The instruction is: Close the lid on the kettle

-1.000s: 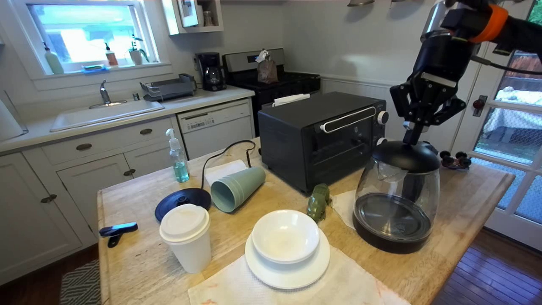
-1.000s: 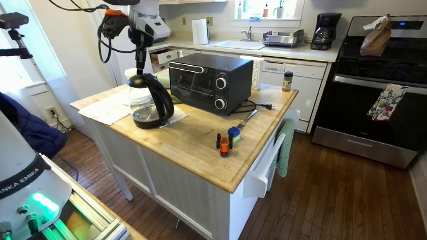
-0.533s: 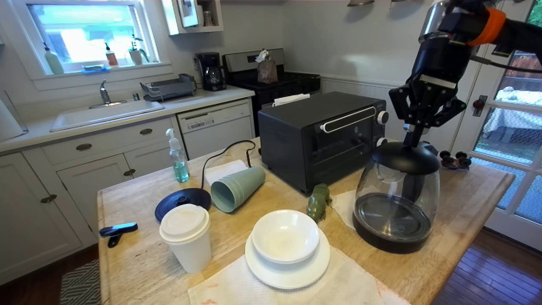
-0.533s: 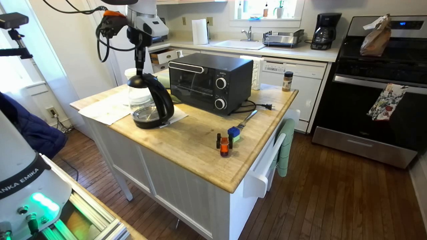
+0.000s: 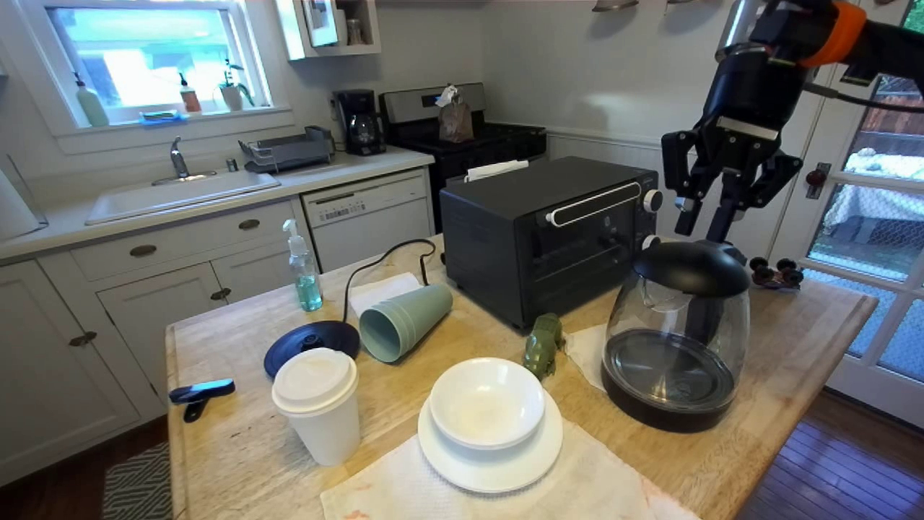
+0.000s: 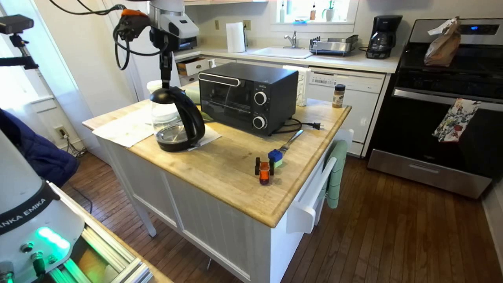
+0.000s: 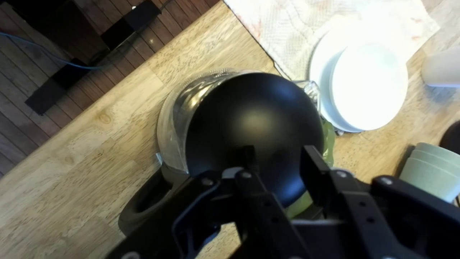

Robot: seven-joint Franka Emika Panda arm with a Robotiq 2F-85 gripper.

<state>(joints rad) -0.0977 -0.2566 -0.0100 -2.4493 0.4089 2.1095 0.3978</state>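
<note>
Black lid (image 5: 691, 269) sits down over the glass kettle (image 5: 675, 354)!
The pincer (image 5: 702, 229) hangs partly spread just above, gripping nothing; whether it touches is hard to tell. The kettle stands upright on the tabletop (image 5: 790, 332).

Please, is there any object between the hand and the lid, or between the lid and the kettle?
Nothing visible. The open hand is right over the lid, contact unclear, and the lid lies down on top of the kettle.

The claw (image 5: 701, 234) and lid (image 5: 691, 269) are black, the kettle (image 5: 673, 336) clear with a dark base (image 5: 665, 417). The tumbler (image 5: 408, 321) is pale green. Brown grain streaks the tan counter (image 7: 82, 172).
</note>
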